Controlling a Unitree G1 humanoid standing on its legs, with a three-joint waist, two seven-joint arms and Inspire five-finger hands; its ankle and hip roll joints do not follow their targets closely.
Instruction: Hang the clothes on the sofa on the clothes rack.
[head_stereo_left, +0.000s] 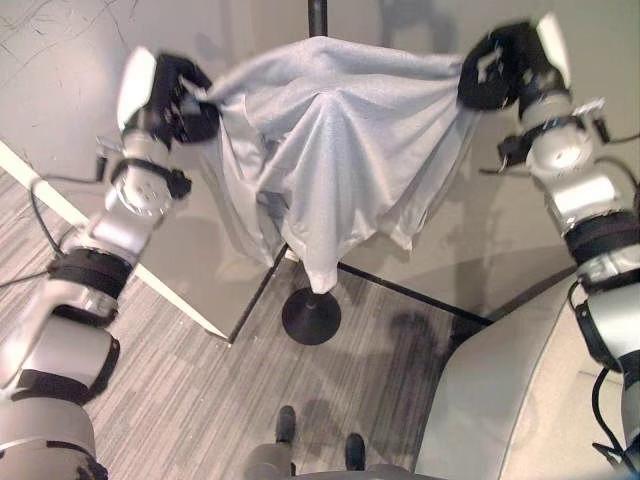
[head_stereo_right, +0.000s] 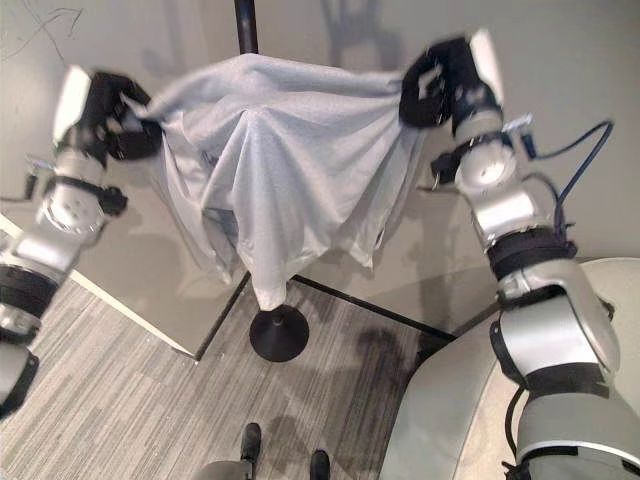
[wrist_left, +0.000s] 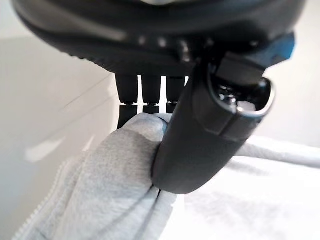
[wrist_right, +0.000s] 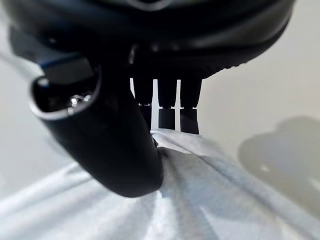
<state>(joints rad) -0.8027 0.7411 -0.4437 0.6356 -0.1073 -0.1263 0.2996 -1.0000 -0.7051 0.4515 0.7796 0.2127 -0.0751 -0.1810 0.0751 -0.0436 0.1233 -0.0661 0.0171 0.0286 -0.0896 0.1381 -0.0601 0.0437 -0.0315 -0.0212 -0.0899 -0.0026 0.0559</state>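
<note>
Sofa (head_stereo_left: 520, 400) sits nearest you, this side of the rack (head_stereo_left: 311, 310). Farther off, your grey garment (head_stereo_left: 330, 150) is draped over the rack partway up its pole, with your left hand (head_stereo_left: 180, 100) and right hand (head_stereo_left: 495, 68) pinching its two corners. I judge hanging nearly done; next, release both pinches and check it stays.

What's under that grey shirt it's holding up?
Under the grey shirt, the clothes rack's pole pokes out above and its round base below; the arms between are covered.
</note>
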